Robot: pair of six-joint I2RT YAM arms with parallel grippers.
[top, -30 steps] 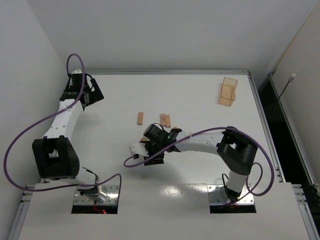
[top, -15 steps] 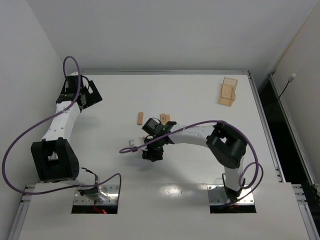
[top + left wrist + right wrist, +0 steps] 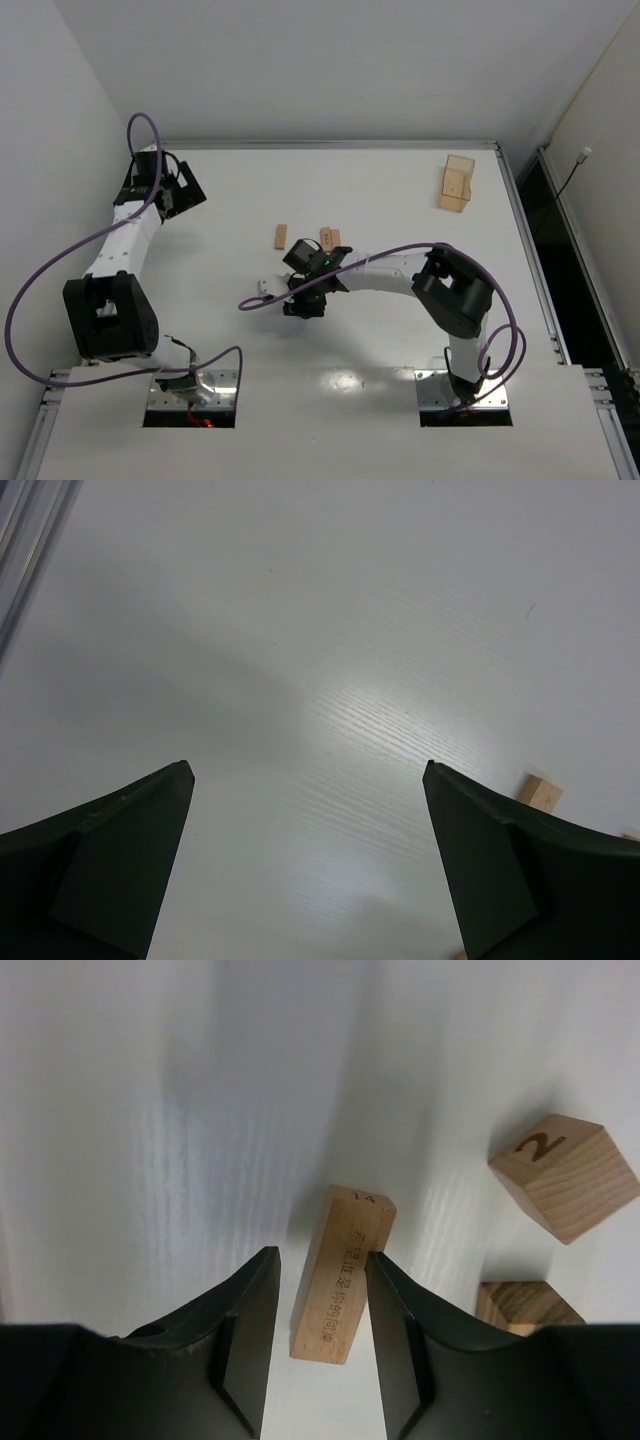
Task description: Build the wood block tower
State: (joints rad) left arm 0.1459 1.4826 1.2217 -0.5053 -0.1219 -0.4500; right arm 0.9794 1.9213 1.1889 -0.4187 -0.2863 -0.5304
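Now, your table (image 3: 400, 330) is white, with both arms out over it. Your left arm (image 3: 125, 235) reaches to 10 o'clock, well apart from the blocks. Your right arm (image 3: 400, 275) bends in to the table's middle. The box (image 3: 457, 184) lies at 1 o'clock, near the far right corner and well apart from everything else.

Your left gripper (image 3: 306, 770) hangs over bare table, its fingers spread wide with nothing between them. A block end (image 3: 540, 792) peeks in at 4 o'clock of that wrist view, just beside the right finger.

Your right gripper (image 3: 320, 1256) is low at the table, and its fingers straddle a bar (image 3: 343, 1280). They are not clenched on it: white table shows between the left finger and the bar, while the right fingertip overlaps the bar's edge.

In the right wrist view, a cube (image 3: 565, 1190) marked 2 lies at 2 o'clock from the bar, apart from it. A darker block (image 3: 525, 1307) lies at 3 o'clock, just beside the right finger.

From above, a lone bar (image 3: 280, 236) lies at 11 o'clock of the right gripper, and two short blocks (image 3: 330, 239) lie side by side at 1 o'clock of it.
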